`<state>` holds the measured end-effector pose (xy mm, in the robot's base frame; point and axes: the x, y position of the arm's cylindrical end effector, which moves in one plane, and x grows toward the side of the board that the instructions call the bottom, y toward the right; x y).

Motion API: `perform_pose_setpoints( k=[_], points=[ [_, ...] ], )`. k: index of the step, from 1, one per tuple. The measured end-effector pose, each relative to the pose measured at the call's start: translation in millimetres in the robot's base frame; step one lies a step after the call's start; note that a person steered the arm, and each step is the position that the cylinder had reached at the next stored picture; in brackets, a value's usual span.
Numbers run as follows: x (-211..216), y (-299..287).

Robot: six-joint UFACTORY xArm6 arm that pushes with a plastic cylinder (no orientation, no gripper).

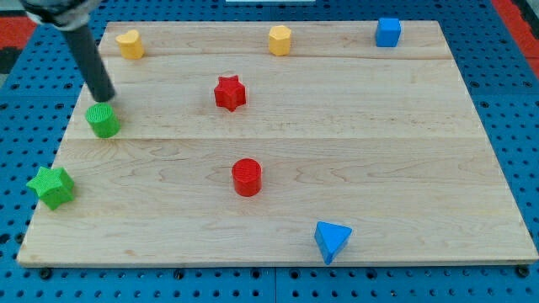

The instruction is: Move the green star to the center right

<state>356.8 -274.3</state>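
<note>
Wood: a pale wooden board (pixel 354 168) is lying on a blue pegboard (pixel 514 101) and carrying all the blocks.
Landmark: the red cylinder (pixel 247 177) is sitting near the board's middle.
Green star (pixel 50 186): resting far to the view's left of the red cylinder, at the board's left edge.
My tip (pixel 104 99): ending a bare dark rod with no pincer to spread or pinch; it is hovering up and left of the red cylinder, touching or just above the green cylinder (pixel 104 120), well apart from the star.
Red star (pixel 229 93): sitting above the red cylinder.
Blue triangle (pixel 332 241): lying below and right of it.
Top row: a yellow block (pixel 130 43), a yellow hexagon (pixel 280 39) and a blue cube (pixel 387 32) are standing above it.
</note>
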Motion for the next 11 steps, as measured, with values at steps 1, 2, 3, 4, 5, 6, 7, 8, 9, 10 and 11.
perform_pose_setpoints(
  k=[1, 2, 3, 4, 5, 6, 7, 8, 9, 10, 11],
  points=[
    [22, -30],
    [127, -29],
    [178, -29],
    [179, 21],
    [158, 107],
    [181, 110],
    [219, 123],
    [200, 173],
    [152, 171],
    [147, 157],
    [111, 158]
  ],
)
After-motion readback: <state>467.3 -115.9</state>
